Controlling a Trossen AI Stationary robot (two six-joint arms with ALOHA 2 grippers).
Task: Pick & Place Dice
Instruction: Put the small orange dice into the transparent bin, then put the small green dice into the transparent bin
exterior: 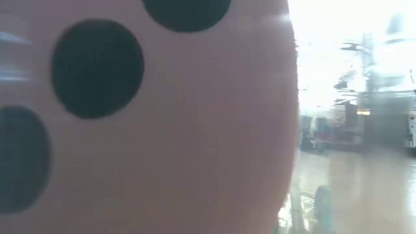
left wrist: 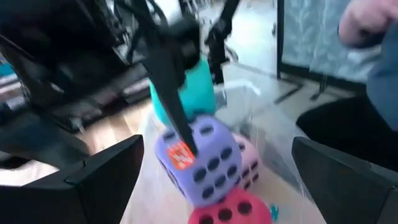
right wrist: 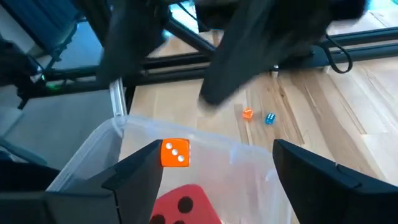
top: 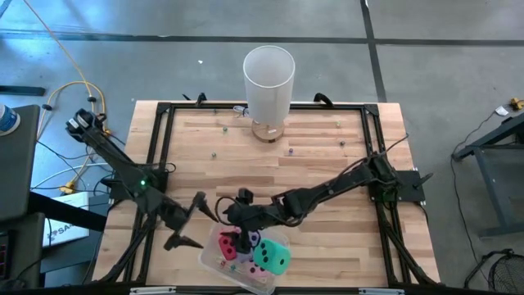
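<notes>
Down at the table's near edge, the clear tub (top: 214,259) holds the red (top: 228,244), purple (top: 253,239), pink (left wrist: 247,163) and teal (top: 272,256) dice, the right gripper (top: 242,239) spread wide and empty above red, the left gripper (top: 190,223) open, empty, just beside the tub.

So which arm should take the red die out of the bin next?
Probably right. The right gripper hangs open directly over the clear bin, with the red die between its fingers in the right wrist view. The left gripper is open too, but beside the bin.
</notes>
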